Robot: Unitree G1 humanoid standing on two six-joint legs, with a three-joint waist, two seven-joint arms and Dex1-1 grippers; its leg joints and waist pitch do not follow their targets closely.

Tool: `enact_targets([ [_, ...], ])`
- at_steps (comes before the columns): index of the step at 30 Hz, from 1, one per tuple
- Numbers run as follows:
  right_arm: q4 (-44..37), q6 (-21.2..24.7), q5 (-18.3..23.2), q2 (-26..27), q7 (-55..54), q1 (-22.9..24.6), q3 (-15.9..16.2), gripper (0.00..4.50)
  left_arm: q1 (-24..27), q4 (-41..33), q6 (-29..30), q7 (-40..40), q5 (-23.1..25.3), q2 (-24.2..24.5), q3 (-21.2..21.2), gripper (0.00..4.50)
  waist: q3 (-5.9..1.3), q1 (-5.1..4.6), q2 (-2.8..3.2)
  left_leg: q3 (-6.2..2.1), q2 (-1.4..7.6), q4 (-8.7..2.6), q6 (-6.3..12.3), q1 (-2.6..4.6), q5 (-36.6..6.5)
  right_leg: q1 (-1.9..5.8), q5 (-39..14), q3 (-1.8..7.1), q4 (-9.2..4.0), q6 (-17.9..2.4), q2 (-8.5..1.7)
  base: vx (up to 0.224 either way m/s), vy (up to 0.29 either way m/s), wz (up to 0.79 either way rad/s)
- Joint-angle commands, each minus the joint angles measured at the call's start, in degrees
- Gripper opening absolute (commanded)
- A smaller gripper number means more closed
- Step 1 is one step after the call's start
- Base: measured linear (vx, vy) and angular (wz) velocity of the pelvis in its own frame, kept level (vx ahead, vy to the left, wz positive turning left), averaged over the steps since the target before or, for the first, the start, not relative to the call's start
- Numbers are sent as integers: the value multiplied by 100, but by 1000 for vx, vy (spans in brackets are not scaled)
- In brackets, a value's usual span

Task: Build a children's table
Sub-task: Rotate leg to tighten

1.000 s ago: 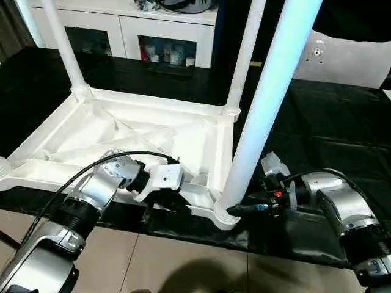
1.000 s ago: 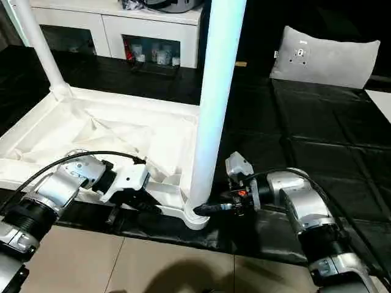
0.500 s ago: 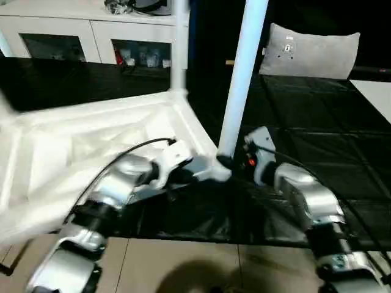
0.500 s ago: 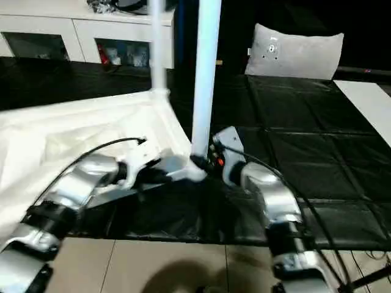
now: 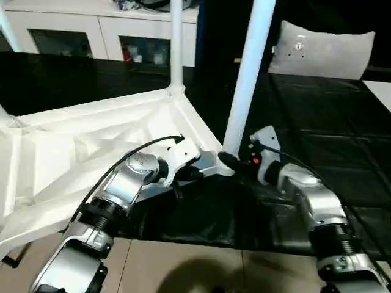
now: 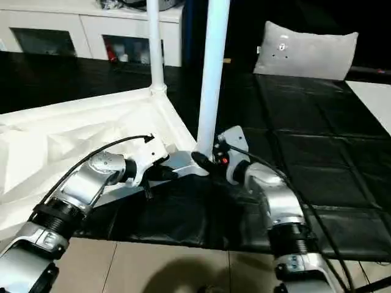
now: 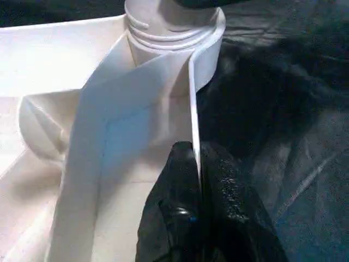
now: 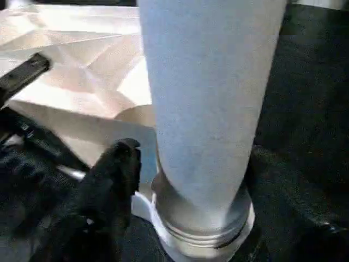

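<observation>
The white tabletop (image 5: 91, 146) lies upside down on a black mat, ribbed side up. Its left end juts out past the mat's front edge. A long white leg (image 5: 247, 79) stands in the near corner socket (image 7: 174, 33). A second leg (image 5: 176, 43) stands at the far corner. My left gripper (image 5: 195, 173) is shut on the tabletop's thin rim just beside the near socket, one black finger on each side of the rim (image 7: 193, 109). My right gripper (image 5: 229, 160) sits at the base of the near leg (image 8: 212, 98). It is open, and its visible finger (image 8: 117, 164) stands slightly off the tube.
A white cabinet (image 5: 98, 36) with glass doors runs along the back. A grey cushion (image 5: 324, 52) lies at the back right on the black mat (image 5: 342, 134). Tiled floor (image 5: 183, 268) lies in front of the mat, under my forearms.
The camera has shifted. The tabletop has swung round, its near corner now further from me, with both grippers still at that corner. My right gripper's jaws have widened off the leg.
</observation>
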Motion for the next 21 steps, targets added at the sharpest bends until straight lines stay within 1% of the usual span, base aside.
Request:
enact_targets([
  [1, -277, -192, 122, -150, 616, 17, 202, 353, -33, -61, -389, -332, -28, 85, -157, 0, -373, 33, -7, 101, -43, -340, 545, -101, -648, 450, -1577, 208, -347, -974, -329, 0, 0, 0],
  [2, -322, -222, 146, -372, 993, 64, 250, 353, -20, -34, -623, -573, -32, 209, -216, 0, -374, 42, -4, 100, -40, -339, 577, -106, -638, 453, -1529, 209, -335, -998, -328, 0, 0, 0],
  [3, -353, -213, 180, -510, 1240, 90, 284, 368, -19, -9, -710, -716, -33, 280, -259, 0, -374, 48, -10, 99, -32, -337, 619, -105, -667, 454, -1512, 207, -331, -1002, -326, 0, 0, 0],
  [4, -381, -214, 210, -632, 1468, 110, 320, 381, -19, 1, -809, -846, -24, 347, -310, 0, -370, 51, -9, 109, -27, -333, 640, -100, -672, 438, -1484, 214, -328, -1023, -323, 0, 0, 0],
  [5, -392, -208, 208, -762, 1663, 118, 369, 390, -11, 7, -1007, -1012, -19, 421, -376, 0, -365, 58, -6, 105, -26, -335, 643, -101, -701, 439, -1526, 208, -330, -1029, -325, 0, 0, 0],
  [6, -427, -207, 220, -909, 1914, 133, 435, 394, -8, 30, -1122, -1183, -15, 500, -444, 0, -360, 74, -16, 102, -19, -339, 625, -96, -734, 434, -1643, 206, -335, -1002, -330, 0, 0, 0],
  [7, -446, -208, 224, -996, 2064, 140, 478, 394, -7, 49, -1192, -1286, -13, 548, -485, 0, -355, 96, -8, 106, -13, -340, 623, -80, -795, 425, -1753, 207, -353, -975, -330, 0, 0, 0],
  [9, -455, -204, 266, -1129, 2340, 134, 538, 394, 1, 71, -1389, -1555, -26, 652, -573, 0, -355, 127, -4, 109, -4, -342, 593, -73, -800, 417, -1775, 213, -350, -981, -334, 0, 0, 0],
  [11, -436, -223, 347, -1253, 2689, 121, 600, 394, 8, 77, -1559, -1852, -38, 768, -661, 0, -365, 159, -12, 111, -3, -338, 566, -76, -768, 423, -1705, 216, -332, -1005, -335, 0, 0, 0],
  [12, -360, -377, 409, -1321, 2953, 107, 653, 394, 1, 90, -1755, -2132, -70, 855, -732, 0, -362, 174, -9, 113, 5, -338, 556, -82, -750, 425, -1665, 216, -320, -1015, -334, 0, 0, 0],
  [13, -320, -423, 424, -1345, 3069, 100, 687, 394, 4, 58, -1819, -2276, -110, 887, -758, 0, -363, 184, -28, 118, 6, -334, 558, -85, -721, 426, -1630, 214, -314, -1018, -334, 0, 0, 0],
  [14, -294, -447, 434, -1365, 3163, 94, 708, 366, 2, 54, -1879, -2378, -142, 906, -771, 0, -368, 193, -25, 119, 8, -332, 556, -82, -720, 425, -1619, 214, -302, -1027, -334, 0, 0, 0],
  [17, -232, -476, 417, -1384, 3302, 76, 768, 356, 6, 10, -1969, -2640, -184, 974, -842, 0, -364, 240, -16, 125, 16, -332, 532, -79, -675, 417, -1603, 214, -296, -1046, -333, 0, 0, 0],
  [18, -201, -512, 409, -1381, 3338, 65, 792, 329, 1, 13, -2032, -2723, -178, 1003, -877, 0, -372, 265, -19, 128, 24, -328, 515, -69, -680, 414, -1578, 217, -283, -1058, -336, 0, 0, 0],
  [19, -187, -473, 440, -1377, 3418, 53, 835, 318, 4, 7, -2092, -2813, -180, 1028, -916, 0, -370, 285, 7, 125, 28, -333, 501, -64, -689, 409, -1551, 217, -278, -1074, -338, 0, 0, 0],
  [20, -192, -441, 469, -1362, 3470, 45, 867, 318, 2, 10, -2151, -2877, -178, 1042, -948, 0, -371, 282, -5, 129, 22, -333, 498, -71, -692, 416, -1542, 215, -283, -1073, -332, 0, 0, 0],
  [21, -199, -414, 488, -1350, 3502, 41, 886, 309, 2, 10, -2184, -2916, -177, 1050, -968, 0, -369, 285, -10, 125, 22, -334, 477, -78, -719, 424, -1559, 212, -279, -1064, -333, 0, 0, 0],
])
